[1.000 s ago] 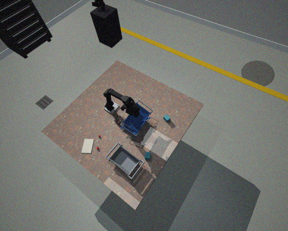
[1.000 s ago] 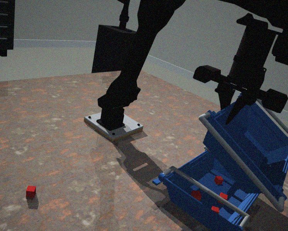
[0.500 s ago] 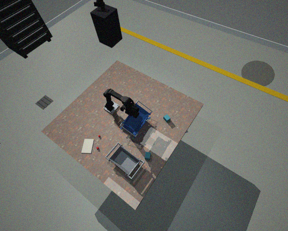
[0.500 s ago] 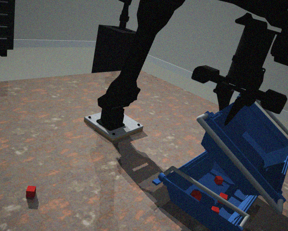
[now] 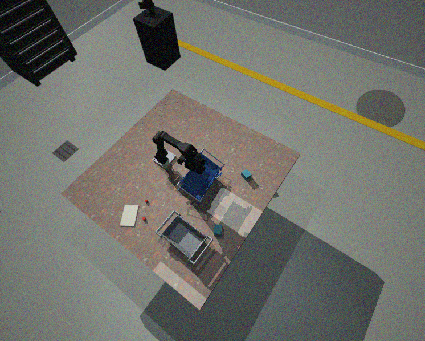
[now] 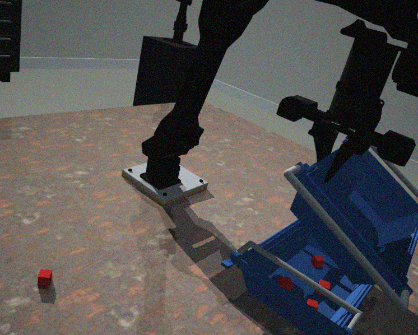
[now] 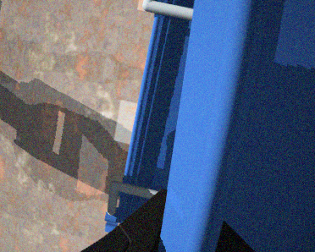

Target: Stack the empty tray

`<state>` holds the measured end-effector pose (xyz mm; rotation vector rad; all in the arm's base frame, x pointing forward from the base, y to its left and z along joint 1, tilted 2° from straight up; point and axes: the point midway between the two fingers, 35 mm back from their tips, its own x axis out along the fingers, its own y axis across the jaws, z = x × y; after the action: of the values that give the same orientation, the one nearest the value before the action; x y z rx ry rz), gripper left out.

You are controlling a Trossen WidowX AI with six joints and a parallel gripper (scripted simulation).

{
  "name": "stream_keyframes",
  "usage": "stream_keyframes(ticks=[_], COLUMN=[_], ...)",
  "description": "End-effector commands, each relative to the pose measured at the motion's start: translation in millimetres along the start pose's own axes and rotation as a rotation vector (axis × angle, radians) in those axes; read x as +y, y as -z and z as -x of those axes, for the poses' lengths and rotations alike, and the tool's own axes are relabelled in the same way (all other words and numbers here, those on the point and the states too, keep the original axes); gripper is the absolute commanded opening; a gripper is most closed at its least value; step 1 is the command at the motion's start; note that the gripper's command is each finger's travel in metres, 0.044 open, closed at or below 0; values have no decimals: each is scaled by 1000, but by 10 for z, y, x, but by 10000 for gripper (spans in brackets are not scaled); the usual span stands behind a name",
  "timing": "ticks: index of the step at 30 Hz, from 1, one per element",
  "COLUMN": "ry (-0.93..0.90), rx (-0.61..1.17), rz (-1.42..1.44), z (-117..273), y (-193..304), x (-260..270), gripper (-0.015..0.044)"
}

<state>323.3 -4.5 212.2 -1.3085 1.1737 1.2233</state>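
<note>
The gripper (image 5: 202, 169) (image 6: 323, 171) (image 7: 178, 201) is clamped on a side wall of the empty tray (image 5: 207, 170) (image 6: 376, 195) (image 7: 203, 106), which hangs beneath its fingers, tilted in the exterior view. Below it stands the loaded tray (image 6: 279, 293) (image 7: 141, 127), its red blocks (image 6: 317, 261) visible inside. The near bar (image 6: 296, 273) (image 7: 137, 189) of that lower tray lies in across its top; the far bar is largely masked by the held tray in the exterior view, though part of a pale bar (image 7: 169, 9) shows in the wrist view. The chief risk is the tilt: if the fingers let go now, the low edge could slip between the bars and drop onto the load. A one-sided grip might also let the tray pivot while being lowered, and pressing down at this slant could push a bar outward or shove the lower tray along the table (image 5: 117, 177) (image 6: 104, 226) (image 7: 42, 51).
</note>
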Motion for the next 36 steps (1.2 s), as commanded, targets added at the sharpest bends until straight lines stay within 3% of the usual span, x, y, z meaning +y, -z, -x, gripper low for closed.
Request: stream_keyframes(ticks=[1, 36], ry=[20, 9], rx=[2, 1], rz=[-5, -72], z=[8, -427], y=[4, -3], x=[-7, -10], gripper=[0, 0])
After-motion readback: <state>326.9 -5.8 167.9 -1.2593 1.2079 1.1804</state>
